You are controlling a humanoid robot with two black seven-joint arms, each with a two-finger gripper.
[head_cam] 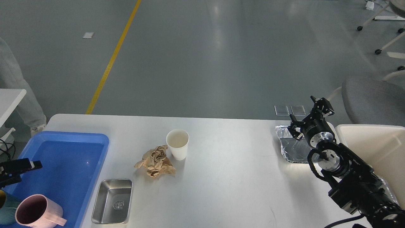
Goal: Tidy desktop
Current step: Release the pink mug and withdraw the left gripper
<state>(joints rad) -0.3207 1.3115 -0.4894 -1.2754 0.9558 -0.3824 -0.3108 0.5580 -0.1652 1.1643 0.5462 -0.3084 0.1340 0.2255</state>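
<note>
The white desktop (227, 177) holds a white paper cup (177, 143), a crumpled brown paper (155, 161), a small steel tray (112, 201) and a foil tray (292, 148). A pink mug (36, 211) sits in the near corner of the blue tray (72, 164), next to a teal object (5, 207). My left gripper (14, 172) is open and empty, above and behind the mug. My right gripper (308, 115) is open and empty, over the far edge of the foil tray.
A cream bin (373, 148) stands at the table's right end, behind my right arm. A grey chair (373, 98) is beyond it. A person's leg (22, 95) and another white table (9, 98) are at far left.
</note>
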